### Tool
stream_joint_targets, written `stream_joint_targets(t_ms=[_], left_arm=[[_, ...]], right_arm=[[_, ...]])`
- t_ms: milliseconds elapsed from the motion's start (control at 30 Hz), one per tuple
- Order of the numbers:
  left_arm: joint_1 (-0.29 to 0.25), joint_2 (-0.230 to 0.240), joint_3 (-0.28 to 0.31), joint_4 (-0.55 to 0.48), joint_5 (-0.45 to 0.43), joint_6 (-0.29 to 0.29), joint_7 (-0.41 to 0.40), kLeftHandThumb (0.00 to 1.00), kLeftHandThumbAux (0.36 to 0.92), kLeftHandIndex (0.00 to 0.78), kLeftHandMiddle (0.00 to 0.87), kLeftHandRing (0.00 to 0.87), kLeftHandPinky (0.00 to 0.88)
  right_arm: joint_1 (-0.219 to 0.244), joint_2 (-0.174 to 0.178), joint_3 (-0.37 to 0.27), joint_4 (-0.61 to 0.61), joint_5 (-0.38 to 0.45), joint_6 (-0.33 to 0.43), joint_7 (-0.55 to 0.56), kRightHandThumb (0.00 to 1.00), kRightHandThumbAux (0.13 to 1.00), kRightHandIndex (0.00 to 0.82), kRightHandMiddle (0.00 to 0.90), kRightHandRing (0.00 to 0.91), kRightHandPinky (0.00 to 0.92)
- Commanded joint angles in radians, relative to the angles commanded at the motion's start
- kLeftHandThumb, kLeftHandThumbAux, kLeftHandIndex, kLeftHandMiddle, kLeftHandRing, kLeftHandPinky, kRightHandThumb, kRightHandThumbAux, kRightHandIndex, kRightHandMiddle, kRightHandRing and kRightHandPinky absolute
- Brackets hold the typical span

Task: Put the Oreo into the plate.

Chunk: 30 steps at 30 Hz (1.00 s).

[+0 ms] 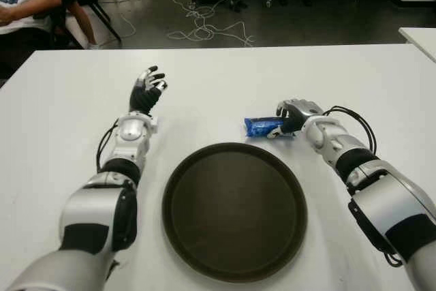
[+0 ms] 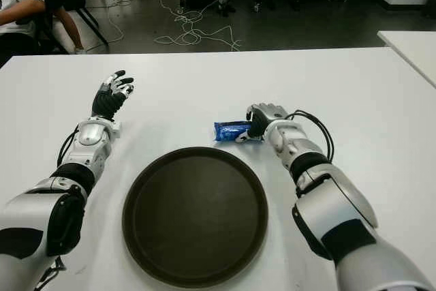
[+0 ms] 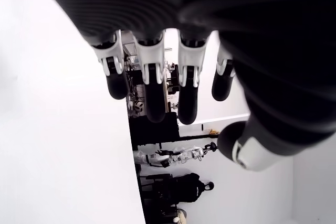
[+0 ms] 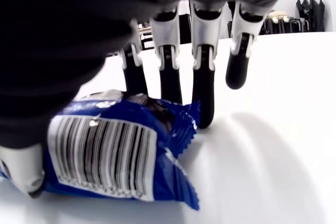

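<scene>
A blue Oreo pack (image 1: pixel 259 127) lies on the white table (image 1: pixel 225 80), just beyond the far right rim of the dark round plate (image 1: pixel 235 212). My right hand (image 1: pixel 289 120) sits over the pack's right end. In the right wrist view the fingers (image 4: pixel 203 93) reach down behind the Oreo pack (image 4: pixel 105 156) and the thumb is at its near side, but the hand is not shut on it. The pack still touches the table. My left hand (image 1: pixel 147 90) shows left of the plate, farther back, its fingers (image 3: pixel 152 95) relaxed and holding nothing.
A seated person (image 1: pixel 20 1) is beyond the table's far left corner. Cables (image 1: pixel 204 26) lie on the floor behind the table. A second white table's corner (image 1: pixel 419 35) shows at the far right.
</scene>
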Motion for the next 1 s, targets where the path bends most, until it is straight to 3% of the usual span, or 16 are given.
stream_joint_targets(t_ms=[100, 200, 400, 600, 700, 1000], left_arm=[[0.000, 0.000, 0.000, 0.000, -0.001, -0.001, -0.001, 0.128, 0.627, 0.140, 0.217, 0.170, 0.101], [0.000, 0.000, 0.002, 0.000, -0.003, -0.001, -0.003, 0.128, 0.628, 0.141, 0.218, 0.172, 0.103], [0.000, -0.002, 0.004, 0.000, -0.005, -0.001, -0.002, 0.135, 0.636, 0.139, 0.221, 0.177, 0.118], [0.000, -0.002, 0.003, 0.000, -0.004, -0.002, -0.004, 0.129, 0.640, 0.136, 0.221, 0.176, 0.116], [0.000, -0.002, 0.002, -0.001, -0.003, -0.003, -0.008, 0.118, 0.627, 0.131, 0.210, 0.163, 0.094], [0.001, -0.003, 0.002, -0.002, -0.004, -0.005, -0.009, 0.111, 0.619, 0.135, 0.214, 0.161, 0.093]], right_arm=[[0.000, -0.004, 0.008, 0.000, -0.006, -0.017, 0.020, 0.000, 0.518, 0.101, 0.131, 0.129, 0.075], [0.001, -0.010, 0.018, 0.000, -0.014, -0.042, 0.036, 0.025, 0.492, 0.033, 0.043, 0.042, 0.024], [0.003, -0.019, 0.034, -0.003, -0.023, -0.087, 0.035, 0.135, 0.376, 0.003, 0.004, 0.004, 0.002], [0.003, -0.021, 0.034, -0.004, -0.014, -0.108, 0.030, 0.221, 0.340, 0.000, 0.000, 0.000, 0.009], [0.004, -0.025, 0.031, -0.006, -0.010, -0.132, 0.026, 0.283, 0.344, 0.003, 0.068, 0.077, 0.125], [0.004, -0.034, 0.034, -0.005, -0.013, -0.169, 0.034, 0.298, 0.374, 0.097, 0.208, 0.218, 0.234]])
